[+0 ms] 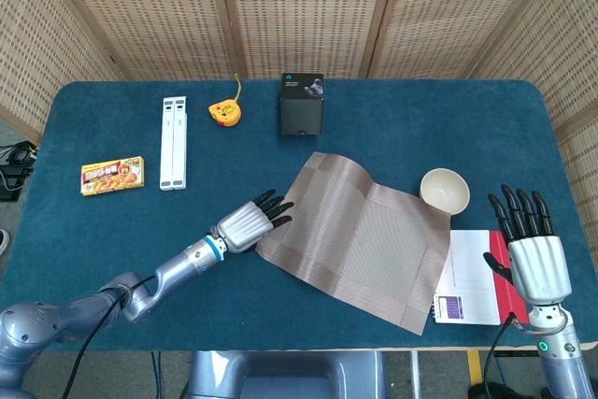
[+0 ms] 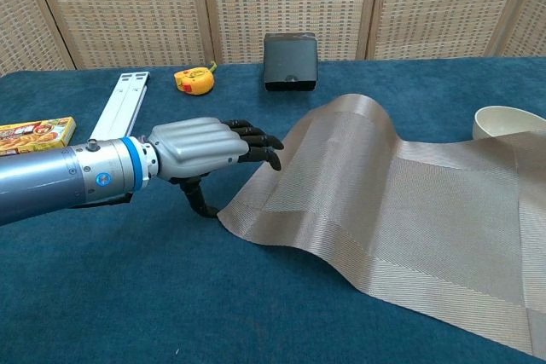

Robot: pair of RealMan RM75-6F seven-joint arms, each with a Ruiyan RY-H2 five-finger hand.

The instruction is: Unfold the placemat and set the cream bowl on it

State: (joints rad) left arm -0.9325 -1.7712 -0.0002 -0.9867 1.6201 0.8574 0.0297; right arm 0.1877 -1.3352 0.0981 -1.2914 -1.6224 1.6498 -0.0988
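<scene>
The beige woven placemat (image 1: 360,235) lies spread out at the table's middle, its far left part humped up (image 2: 358,125). My left hand (image 1: 248,223) lies at the mat's left edge with fingers (image 2: 256,144) stretched out against it and thumb down by the near corner; it holds nothing. The cream bowl (image 1: 445,190) stands upright just past the mat's right edge, and the chest view shows the bowl (image 2: 512,118) partly behind the raised mat. My right hand (image 1: 533,254) hovers, fingers spread and empty, over a booklet at the front right, in the head view only.
A black box (image 1: 302,103), a yellow tape measure (image 1: 224,113) and a white folded stand (image 1: 173,142) sit along the back. A yellow food packet (image 1: 112,175) lies at the left. The red-and-white booklet (image 1: 472,287) lies by the front right edge.
</scene>
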